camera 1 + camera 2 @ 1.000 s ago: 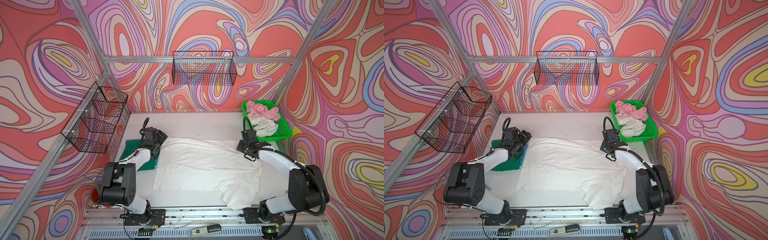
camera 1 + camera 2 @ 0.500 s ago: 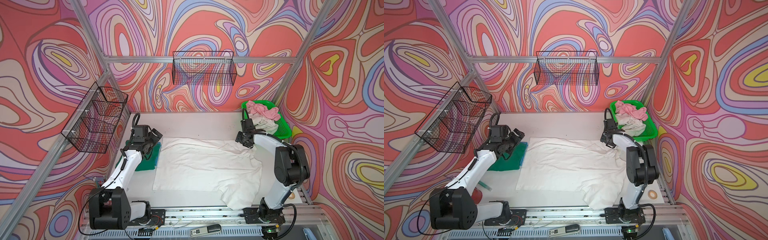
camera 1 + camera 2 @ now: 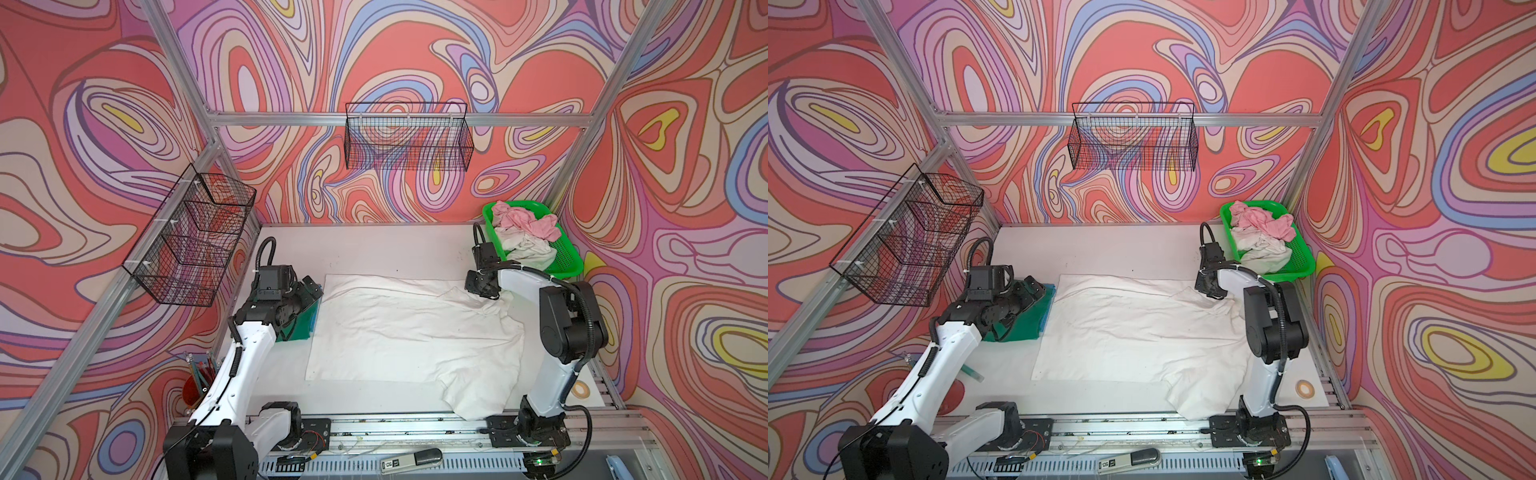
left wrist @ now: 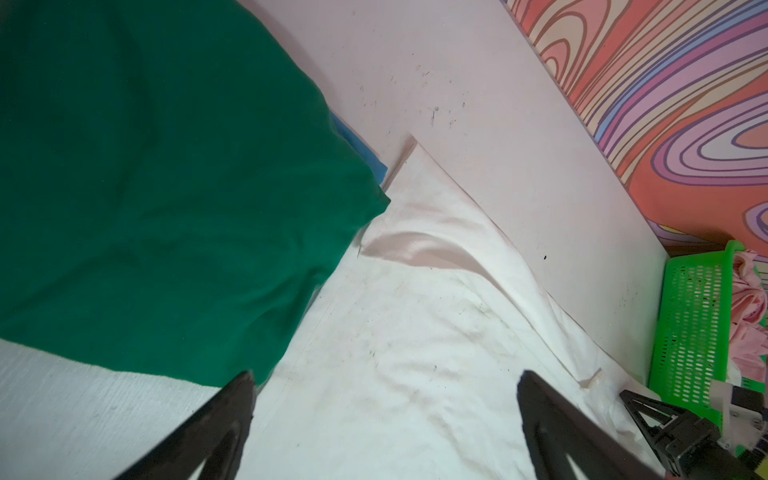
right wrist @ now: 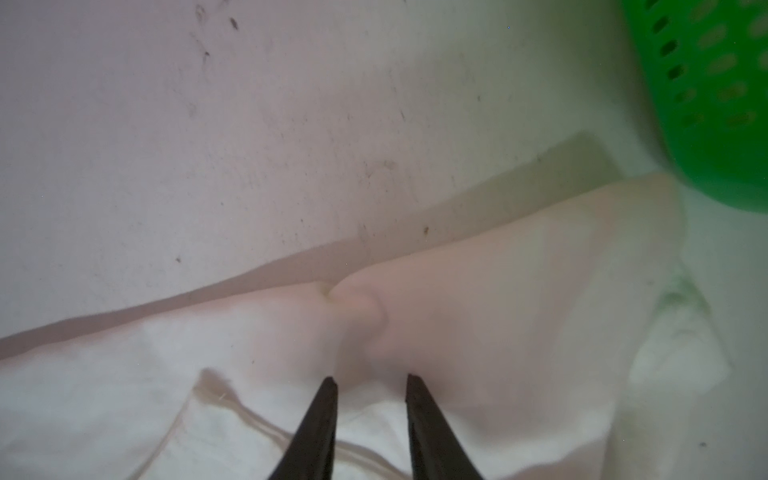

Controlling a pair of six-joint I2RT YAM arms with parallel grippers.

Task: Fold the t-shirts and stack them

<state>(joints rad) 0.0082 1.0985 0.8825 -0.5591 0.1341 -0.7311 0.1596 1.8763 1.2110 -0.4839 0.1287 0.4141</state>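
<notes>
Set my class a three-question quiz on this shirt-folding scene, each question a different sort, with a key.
1. True or false: the left gripper is open and holds nothing.
2. Fill in: the dark green t-shirt lies on the ___ arm's side of the white t-shirt.
3. The pink t-shirt lies: A in the green basket; B on the white t-shirt; C in the left gripper.
Key: 1 true; 2 left; 3 A.

— Where do the top views sit?
— High over the near edge, looking down and toward the far side; both top views share the whole table (image 3: 374,245).
— And the wrists?
— Low, close over the white t-shirt (image 4: 415,353); both catch the green basket (image 4: 690,324) at far right.
</notes>
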